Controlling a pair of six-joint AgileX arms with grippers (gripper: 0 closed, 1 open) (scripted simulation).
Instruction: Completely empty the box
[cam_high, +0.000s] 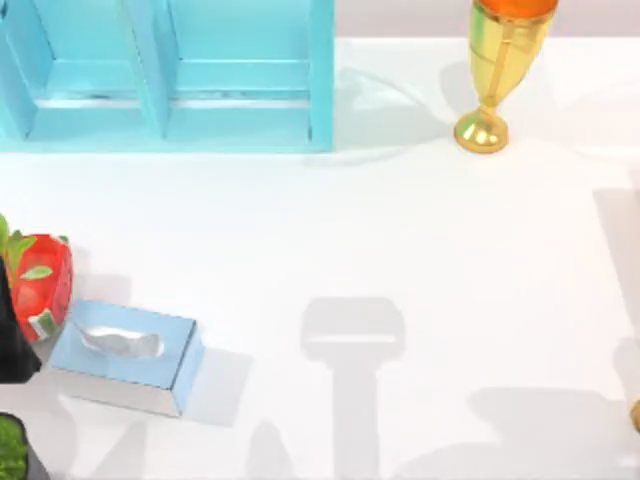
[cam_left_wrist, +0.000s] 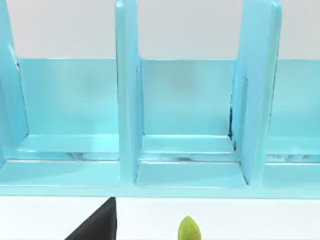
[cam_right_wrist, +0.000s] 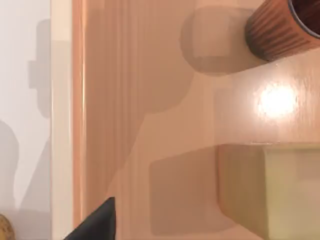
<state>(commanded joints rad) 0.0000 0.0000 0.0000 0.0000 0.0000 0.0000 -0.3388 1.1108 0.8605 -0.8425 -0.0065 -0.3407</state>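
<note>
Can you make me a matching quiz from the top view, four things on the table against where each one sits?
Things:
1. blue shelf unit
2. gold trophy cup
3. tissue box
4. watermelon slice

Places:
A. at the left edge, just behind the tissue box
B. far side, right of centre
C. near left, lying flat
D. far left, against the back

Pairs: 1-D, 2-B, 3-C, 4-A
</note>
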